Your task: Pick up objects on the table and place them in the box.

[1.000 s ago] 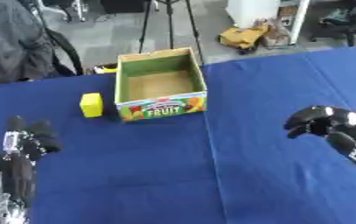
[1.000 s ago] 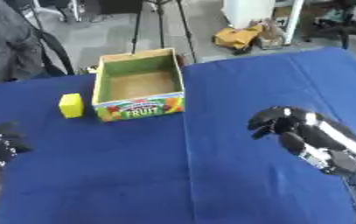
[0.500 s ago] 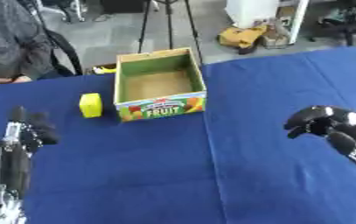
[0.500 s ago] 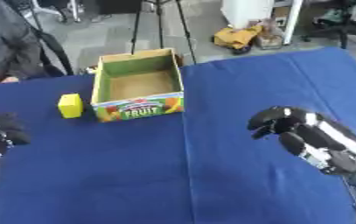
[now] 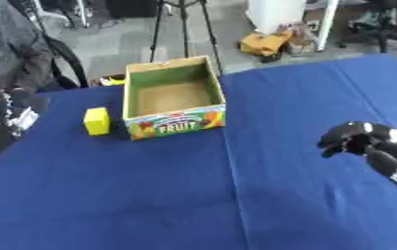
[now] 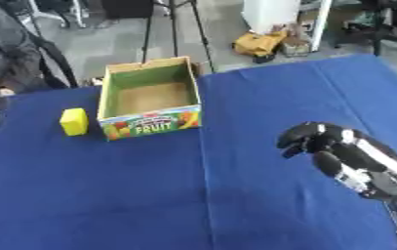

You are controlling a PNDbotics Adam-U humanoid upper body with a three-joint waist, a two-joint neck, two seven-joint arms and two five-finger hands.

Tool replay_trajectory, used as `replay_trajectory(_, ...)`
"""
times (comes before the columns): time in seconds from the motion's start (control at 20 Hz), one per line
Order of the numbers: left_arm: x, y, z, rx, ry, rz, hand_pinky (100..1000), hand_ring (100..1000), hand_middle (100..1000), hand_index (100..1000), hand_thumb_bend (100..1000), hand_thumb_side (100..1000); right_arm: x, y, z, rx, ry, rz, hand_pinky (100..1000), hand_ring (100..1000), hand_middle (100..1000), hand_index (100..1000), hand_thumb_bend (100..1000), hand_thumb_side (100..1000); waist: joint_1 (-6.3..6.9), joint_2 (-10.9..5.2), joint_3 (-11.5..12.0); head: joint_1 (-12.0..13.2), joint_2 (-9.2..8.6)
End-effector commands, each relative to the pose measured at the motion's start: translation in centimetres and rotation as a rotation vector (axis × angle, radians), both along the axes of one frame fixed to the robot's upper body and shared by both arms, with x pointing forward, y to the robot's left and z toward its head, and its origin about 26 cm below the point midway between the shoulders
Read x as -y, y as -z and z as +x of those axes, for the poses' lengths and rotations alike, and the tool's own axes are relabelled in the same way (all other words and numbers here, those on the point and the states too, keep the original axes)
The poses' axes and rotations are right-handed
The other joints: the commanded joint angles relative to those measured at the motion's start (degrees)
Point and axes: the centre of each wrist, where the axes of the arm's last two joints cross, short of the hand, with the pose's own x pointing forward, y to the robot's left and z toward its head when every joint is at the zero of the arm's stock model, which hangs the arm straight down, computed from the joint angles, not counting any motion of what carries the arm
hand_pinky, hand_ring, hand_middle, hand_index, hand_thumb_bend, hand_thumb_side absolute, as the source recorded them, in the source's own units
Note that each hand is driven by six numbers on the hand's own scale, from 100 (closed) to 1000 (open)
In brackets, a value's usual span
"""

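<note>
Small yellow block [image 5: 96,120] sits left of centre on the blue bench [image 5: 193,195], just beside the open, empty cardboard fruit box [image 5: 172,97]; curled, empty right hand [image 6: 317,141] hovers centre-right, well apart; left hand's state unreadable at left edge.

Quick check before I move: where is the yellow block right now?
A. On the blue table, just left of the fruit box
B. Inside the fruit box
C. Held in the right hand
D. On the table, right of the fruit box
A. The yellow block stands on the blue table just left of the fruit box, whose inside shows nothing; the right hand, curled, holds nothing.
</note>
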Motion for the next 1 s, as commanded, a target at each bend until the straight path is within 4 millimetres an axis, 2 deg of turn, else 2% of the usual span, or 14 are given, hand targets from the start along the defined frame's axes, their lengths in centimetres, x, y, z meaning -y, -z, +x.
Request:
replay_trajectory(0.05, -3.4, -2.6, 1.1, -0.077, -0.070, 0.283, 719, 696, 719, 892, 734, 483, 0.1, -1.1, 0.0, 0.026, -0.016, -0.041, 722, 787, 737, 798, 276, 610, 0.24, -0.71, -0.44, 0.59, -0.71)
replay_trajectory(0.15, -4.2, -3.0, 2.2, -0.129, -0.084, 0.375, 728, 707, 725, 898, 713, 453, 0.1, -1.1, 0.0, 0.026, -0.022, -0.050, 722, 787, 737, 798, 276, 611, 0.61, -0.67, -0.96, 0.81, -0.84)
replay_trajectory(0.2, -4.4, -3.1, 2.8, -0.146, -0.089, 0.400, 733, 711, 727, 898, 651, 405, 0.1, -1.1, 0.0, 0.026, -0.024, -0.054, 722, 787, 737, 798, 275, 612, 0.78, -0.63, -1.25, 0.89, -0.95)
replay_trajectory(0.4, -4.1, -2.7, 4.9, -0.176, -0.107, 0.464, 748, 726, 735, 899, 586, 324, 0.0, -1.3, 0.1, 0.029, -0.035, -0.073, 722, 787, 737, 798, 273, 616, 1.51, -0.32, -2.33, 1.21, -1.32)
replay_trajectory(0.65, -2.3, -1.4, 6.8, -0.186, -0.080, 0.506, 776, 740, 738, 899, 574, 305, -0.2, -1.6, 0.2, 0.033, -0.055, -0.098, 722, 788, 738, 799, 270, 620, 2.66, 0.18, -3.80, 2.21, -1.79)
replay_trajectory(1.0, -1.2, -0.9, 7.6, -0.190, -0.059, 0.543, 800, 746, 736, 900, 553, 291, -0.3, -1.7, 0.3, 0.037, -0.054, -0.121, 723, 788, 738, 800, 267, 629, 3.80, 1.03, -5.57, 3.01, -1.81)
